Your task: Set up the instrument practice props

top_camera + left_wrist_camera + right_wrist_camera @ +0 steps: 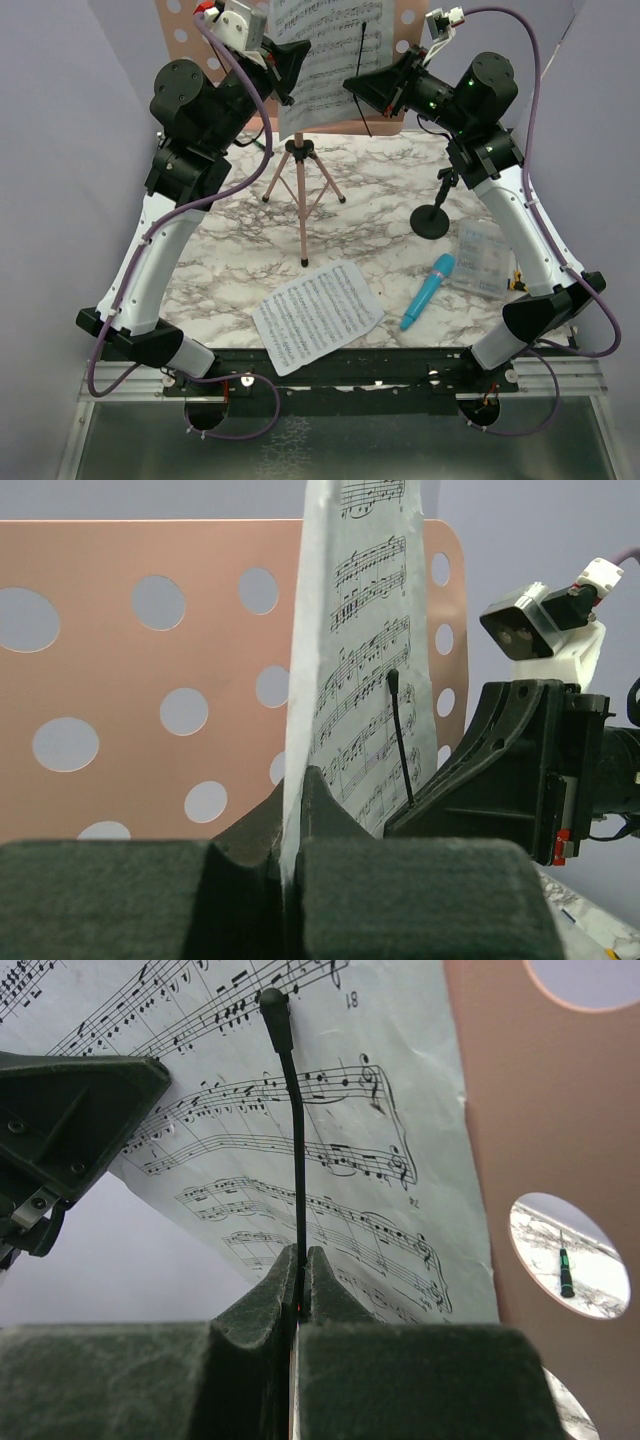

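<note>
- The loose page (pixel 315 315) lies by the middle of the front edge. An arm that swings low can sweep it off the tabletop.
- The blue toy microphone (pixel 428 292) lies near the front right corner, close to your right arm (pixel 525 225). It is round, so one bump can make it roll.
- The small black mic stand (pixel 432 220) stands near the right edge, just beside that arm. A quick swing can knock it over.
- The pink music stand (pixel 90 570) stands at the middle of the far edge on thin legs. If you push too hard, it can tip.
- Your left claw (pixel 295 820) is pinched tight on the left edge of the page on the stand (pixel 330 60). If you pull sideways, the paper can tear or slip off.
- Your right claw (pixel 300 1280) is pinched on a thin black rod (pixel 295 1140) in front of that page. The rod can poke the paper. The two claws are close together and can bump.
- A clear packet (pixel 483 258) lies by the right edge, and you cannot tell what is in it.
- The right arm hides the top of the mic stand.
- The claw hides part of the rod, so you cannot tell what the rod is.
- You cannot tell if the page sits on the stand's shelf.
- The top of the stand is cut off.
- A pen-like stick (pixel 565 1270) shows through a hole in the stand. It looks tiny, and you cannot tell just where it lies.
</note>
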You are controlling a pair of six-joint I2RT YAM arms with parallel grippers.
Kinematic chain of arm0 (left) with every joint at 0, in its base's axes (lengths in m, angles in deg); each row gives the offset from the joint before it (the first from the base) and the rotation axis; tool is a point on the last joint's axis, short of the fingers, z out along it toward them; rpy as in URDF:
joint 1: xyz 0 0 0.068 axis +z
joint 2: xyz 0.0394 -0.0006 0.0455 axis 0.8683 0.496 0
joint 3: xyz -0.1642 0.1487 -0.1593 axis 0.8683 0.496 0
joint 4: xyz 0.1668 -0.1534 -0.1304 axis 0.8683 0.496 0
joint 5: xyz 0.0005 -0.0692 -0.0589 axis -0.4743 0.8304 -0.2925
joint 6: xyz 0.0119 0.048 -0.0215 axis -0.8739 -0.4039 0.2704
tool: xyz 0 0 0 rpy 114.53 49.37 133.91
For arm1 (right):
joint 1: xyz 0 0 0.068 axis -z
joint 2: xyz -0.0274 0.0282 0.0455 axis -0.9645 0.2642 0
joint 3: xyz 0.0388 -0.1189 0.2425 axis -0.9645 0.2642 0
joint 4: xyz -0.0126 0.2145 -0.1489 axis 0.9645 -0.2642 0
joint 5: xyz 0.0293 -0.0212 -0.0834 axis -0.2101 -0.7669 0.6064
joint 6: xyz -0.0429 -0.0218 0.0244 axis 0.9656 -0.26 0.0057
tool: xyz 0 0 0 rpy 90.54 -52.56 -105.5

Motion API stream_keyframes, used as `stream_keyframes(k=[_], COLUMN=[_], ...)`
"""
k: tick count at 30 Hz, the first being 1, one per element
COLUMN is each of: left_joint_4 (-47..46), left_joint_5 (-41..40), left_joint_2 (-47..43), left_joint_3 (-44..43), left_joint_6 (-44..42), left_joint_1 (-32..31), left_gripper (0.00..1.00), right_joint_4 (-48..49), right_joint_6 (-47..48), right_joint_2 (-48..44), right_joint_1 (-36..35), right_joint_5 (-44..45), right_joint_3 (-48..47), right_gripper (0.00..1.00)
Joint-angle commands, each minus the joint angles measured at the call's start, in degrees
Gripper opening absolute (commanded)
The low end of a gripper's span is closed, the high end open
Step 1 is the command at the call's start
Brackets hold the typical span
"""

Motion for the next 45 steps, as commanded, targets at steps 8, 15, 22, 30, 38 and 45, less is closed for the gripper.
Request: stream_keyframes(k=[8, 15, 22, 30, 38, 45], left_joint_4=[-1.78, -1.75, -1.71, -1.68, -1.75, -2.53], left_joint_5=[3.58, 0.31, -3.49, -6.15, -4.58, -1.98], left_joint_2=[1.37, -0.98, -5.23, -9.47, -8.55, -6.73], left_joint_3=[-2.07, 0.50, 5.57, 12.79, 12.47, 10.63], left_joint_6=[2.69, 2.09, 0.37, -0.39, 0.32, 2.26], left_joint_1=[0.28, 0.29, 0.29, 0.29, 0.29, 0.29], left_gripper=[0.20, 0.38, 0.40, 0.38, 0.16, 0.00], right_joint_4=[1.14, 1.42, 1.10, 0.99, 1.14, 1.16], right_joint_6=[0.64, 0.47, 0.55, 0.30, 0.21, 0.12], right_joint_2=[-1.67, -1.94, -1.93, -2.14, -2.33, -2.47], right_joint_1=[-0.51, -0.52, -0.50, -0.54, -0.52, -0.52], right_joint_5=[-2.04, -1.86, -1.69, -1.69, -1.87, -2.02], right_joint_3=[0.30, 0.91, 0.78, 1.05, 1.12, 0.96], right_gripper=[0.01, 0.01, 0.01, 0.00, 0.01, 0.00])
